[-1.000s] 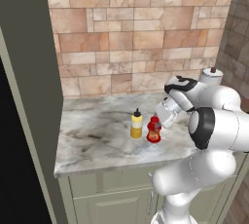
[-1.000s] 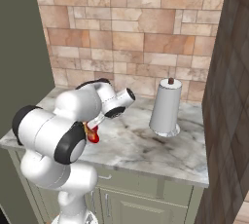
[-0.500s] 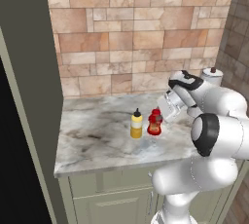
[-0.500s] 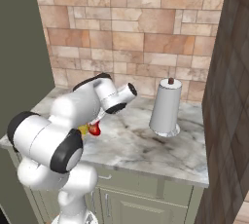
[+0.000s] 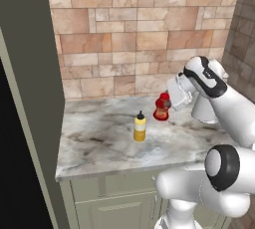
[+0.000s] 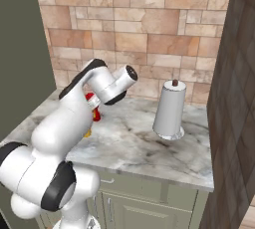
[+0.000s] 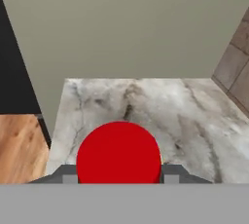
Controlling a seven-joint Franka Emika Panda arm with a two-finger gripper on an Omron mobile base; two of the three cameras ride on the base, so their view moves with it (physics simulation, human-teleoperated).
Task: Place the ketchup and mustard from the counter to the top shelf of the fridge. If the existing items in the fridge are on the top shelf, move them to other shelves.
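Gripper (image 7: 119, 179) is clamped on the ketchup (image 5: 161, 106), which hangs clear above the counter (image 5: 99, 138), up and right of the mustard (image 5: 140, 127). Judged light, rigid and smooth-sided; a mid-body hold below the cap appears soundest against slipping.

You see ketchup (image 7: 118, 152) as red round shape, bottom centre of frame, clamped between gripper (image 7: 118, 175) fingertips (image 7: 69, 175). Marbled counter (image 7: 194, 121) spreads behind it, mid-frame. Wood floor lower left, brick wall right edge.
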